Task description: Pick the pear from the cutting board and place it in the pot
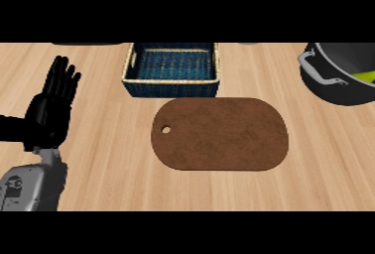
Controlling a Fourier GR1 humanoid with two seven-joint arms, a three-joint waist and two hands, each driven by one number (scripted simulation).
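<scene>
We found the cutting board bare, and a yellow-green sliver, likely the pear, already lay inside the pot. We judged it light, firm and smooth-skinned, best cupped around its belly. The left robot hand rested flat, fingers straight, holding nothing; the right one was out of sight.

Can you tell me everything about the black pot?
The pot stands upright at the counter's far right, partly cut off by the view's edge. It is dark, round and deep, with a grey handle on its left side and no lid. Inside, something yellow-green shows, likely the pear. It rests on the wooden counter, apart from the board. No hand touches it.
</scene>
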